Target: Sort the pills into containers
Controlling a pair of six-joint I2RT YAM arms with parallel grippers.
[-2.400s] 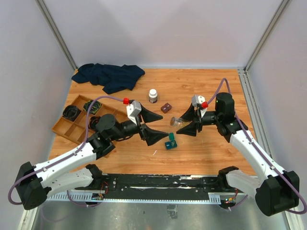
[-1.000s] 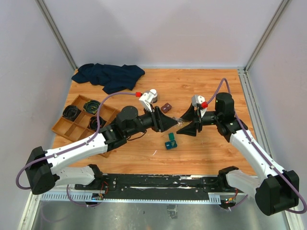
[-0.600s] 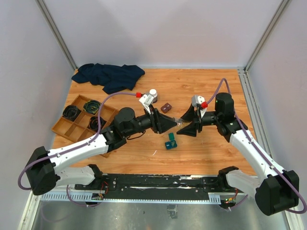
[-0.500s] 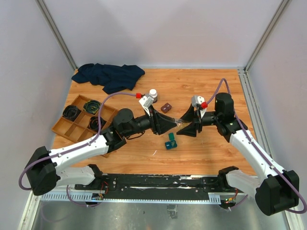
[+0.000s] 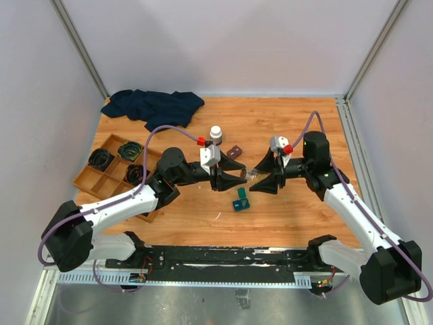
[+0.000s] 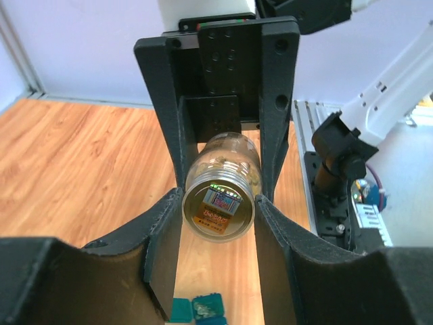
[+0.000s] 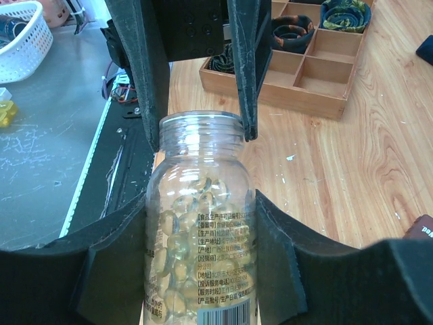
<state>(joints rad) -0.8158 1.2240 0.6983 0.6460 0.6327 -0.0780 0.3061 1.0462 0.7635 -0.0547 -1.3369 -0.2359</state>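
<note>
Clear bottle (image 5: 251,173) between left gripper (image 5: 241,175) and right gripper (image 5: 258,175)

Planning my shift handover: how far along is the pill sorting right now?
Done: the teal case lies open on the table. In hand: the right gripper holds the pill bottle; the left gripper grips its mouth end. Left: getting pills out and into the case.

Clear bottle (image 7: 199,223) of pale yellow pills (image 7: 177,237) raised off the table (image 5: 291,122), lying level with its threaded neck toward the left — small teal case (image 5: 240,201) hinged open on the wood close by, on the near side.
</note>
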